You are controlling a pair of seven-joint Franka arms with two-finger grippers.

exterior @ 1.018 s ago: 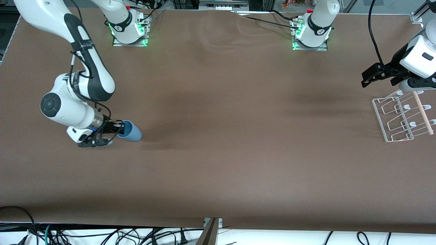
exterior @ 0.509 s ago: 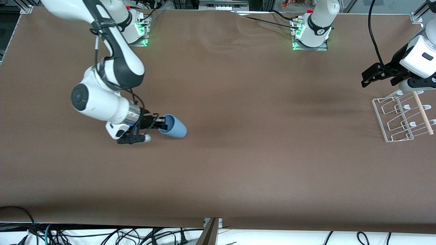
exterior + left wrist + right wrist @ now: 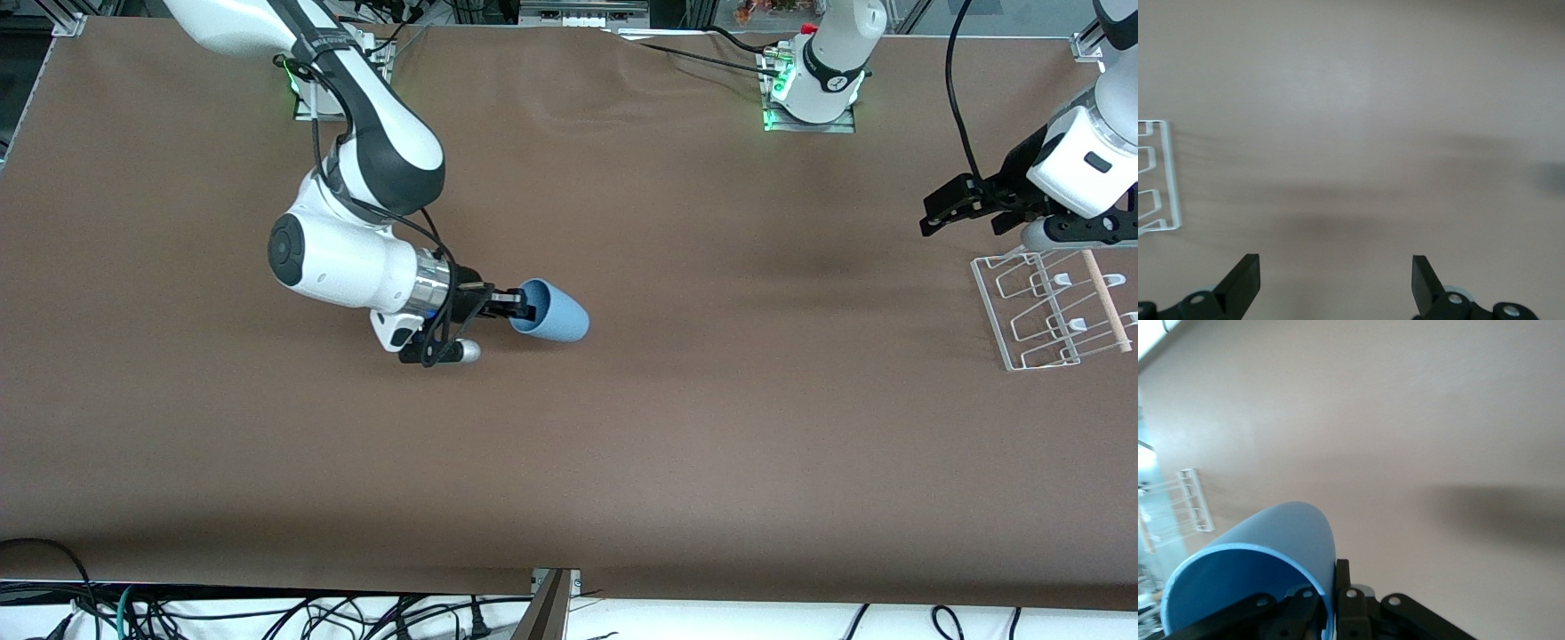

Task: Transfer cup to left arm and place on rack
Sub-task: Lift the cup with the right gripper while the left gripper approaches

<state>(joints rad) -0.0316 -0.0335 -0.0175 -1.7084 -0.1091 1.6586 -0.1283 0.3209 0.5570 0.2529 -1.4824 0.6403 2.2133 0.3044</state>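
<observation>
Brown table (image 3: 676,427) bare between arms. Right end effector (image 3: 508,308), clamped on the rim of the cup (image 3: 553,311), has carried it about halfway toward the rack (image 3: 1053,311). Left end effector (image 3: 956,206), fully spread and empty, has edged off the rack toward it. Handover corridor unobstructed.
</observation>
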